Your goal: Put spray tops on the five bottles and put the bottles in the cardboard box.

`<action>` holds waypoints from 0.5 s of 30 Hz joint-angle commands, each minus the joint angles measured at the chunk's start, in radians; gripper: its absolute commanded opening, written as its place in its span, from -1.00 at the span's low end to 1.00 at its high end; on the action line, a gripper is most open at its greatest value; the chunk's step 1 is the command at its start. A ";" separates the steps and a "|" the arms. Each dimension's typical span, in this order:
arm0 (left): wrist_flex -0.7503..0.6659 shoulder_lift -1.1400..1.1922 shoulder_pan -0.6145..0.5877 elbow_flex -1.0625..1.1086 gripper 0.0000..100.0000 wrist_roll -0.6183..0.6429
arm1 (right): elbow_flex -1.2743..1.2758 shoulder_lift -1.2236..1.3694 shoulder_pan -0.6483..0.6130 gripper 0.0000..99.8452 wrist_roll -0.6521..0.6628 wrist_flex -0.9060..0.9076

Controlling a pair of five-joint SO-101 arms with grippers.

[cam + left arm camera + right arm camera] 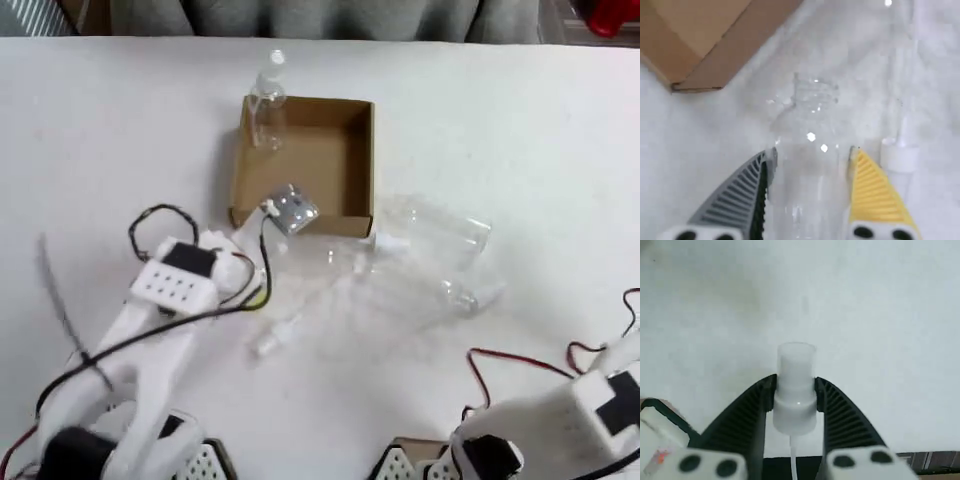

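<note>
White table (100, 120): cardboard box (325, 160) holds one capped bottle (268, 110), upright in a corner. My left claw (812, 152) clamps an open-necked bottle (812, 100); right claw (795, 385) grips a spray top (796, 360).

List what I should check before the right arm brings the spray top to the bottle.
1. Spray top clamped in right jaws: ok.
2. Open bottle between left jaws, both touching: ok.
3. Neck bare, no top on it: ok.
4. Top's tube straight: cannot tell, mostly hidden.
5. Top lined up with neck: not ok, they are far apart.
6. Cardboard box has room: ok.
</note>
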 commanded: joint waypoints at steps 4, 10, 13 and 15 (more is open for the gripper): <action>0.169 -0.418 0.013 -0.071 -0.96 0.123 | 0.193 -0.311 -0.096 -0.97 -0.064 0.030; 0.163 -0.671 0.013 -0.071 -0.96 0.287 | 0.301 -0.582 -0.277 -0.97 -0.276 0.028; 0.160 -0.757 0.015 -0.060 -0.96 0.377 | 0.310 -0.704 -0.404 -0.97 -0.414 0.028; 0.129 -0.796 0.015 -0.028 -0.96 0.402 | 0.308 -0.777 -0.499 -0.97 -0.506 0.028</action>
